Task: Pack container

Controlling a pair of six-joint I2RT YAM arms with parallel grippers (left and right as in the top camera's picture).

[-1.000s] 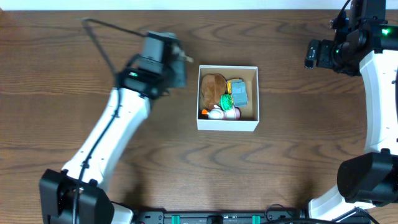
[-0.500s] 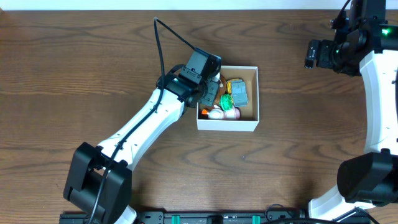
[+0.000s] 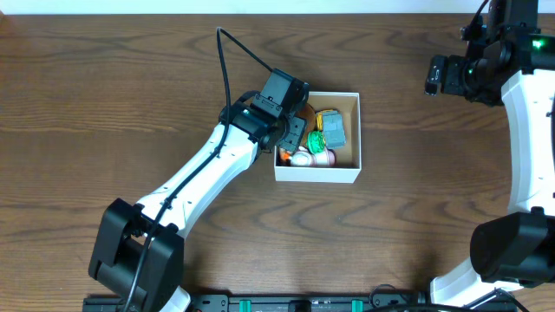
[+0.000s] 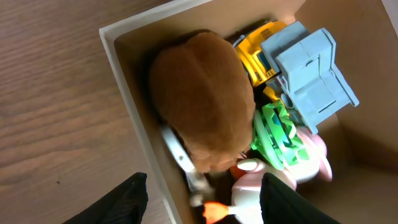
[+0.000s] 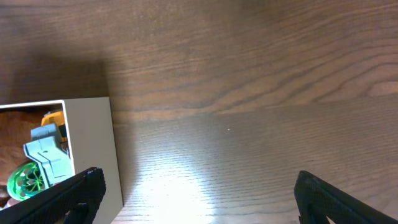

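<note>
The container (image 3: 316, 174) is a white-walled square box at mid-table with toys lying in it. My left gripper (image 3: 291, 132) hovers over its left side. In the left wrist view the left gripper (image 4: 202, 208) is open, its fingers (image 4: 124, 200) straddling the container's left wall (image 4: 134, 106), gripping nothing. Inside lie a brown plush (image 4: 202, 99), a yellow toy (image 4: 261, 53), a grey-blue block (image 4: 314, 68), a green toy (image 4: 280, 130) and a pink-white toy (image 4: 311, 163) with an orange tip (image 4: 214, 211). My right gripper (image 3: 432, 76) is open over bare table (image 5: 199, 202), to the right of the container's wall (image 5: 93, 149).
A thin grey-white piece (image 4: 180, 155) lies between the plush and the left wall. The left arm's black cable (image 3: 227, 69) arcs above the table to the left of the container. The brown wooden table (image 3: 104, 104) extends all round the box.
The left arm swung right from beside the container to over its left side. Its jaws then opened there. The right arm has not moved.
</note>
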